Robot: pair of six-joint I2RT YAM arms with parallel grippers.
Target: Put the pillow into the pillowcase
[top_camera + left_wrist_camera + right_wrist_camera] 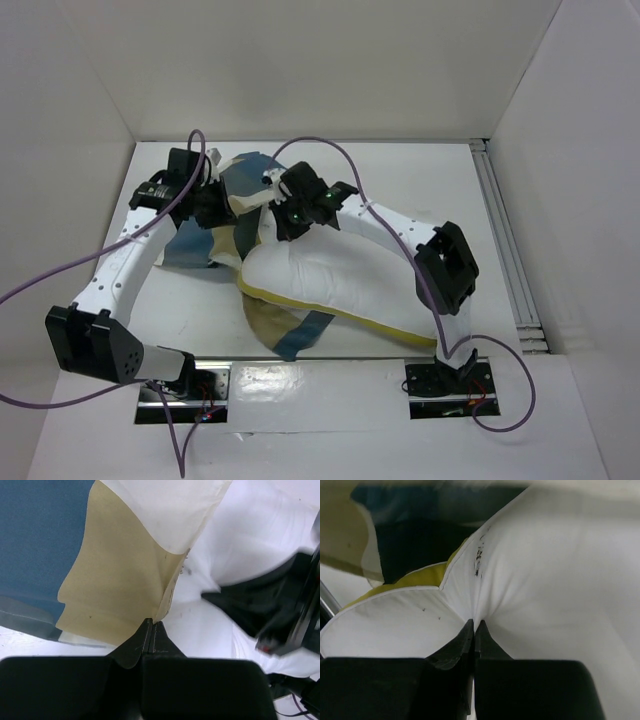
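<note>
Pillow [340, 280] at mid-table [420, 175], lying slantwise with the yellow band along its near edge and its far-left end pushed up against the pillowcase [215, 245]. Almost wholly outside the sack; part of the checked cloth trapped beneath the near-left corner.

Left gripper [215, 205]: closed tight on the tan edge of the pillowcase, seen plainly from the left wrist [151, 622], cloth [115, 590] hanging off the pinch. Right gripper [287, 215]: closed on a fold of white pillow fabric near the yellow-piped corner, confirmed from the right wrist [473, 625], cushion [545, 580] puckered into the nip.

Step in hand, as judged: start of insertion, one claw holding the mouth, the other steering the pillow corner toward it. Not possible to tell whether any corner has entered the opening.

Next move, as judged: calls for lifting the held edge to open the mouth wider, then driving the pinched corner inward and to the left.

Contents of pillowcase: nothing visibly inside; dark interior glimpsed from the right wrist [405, 545], apparently unfilled.
</note>
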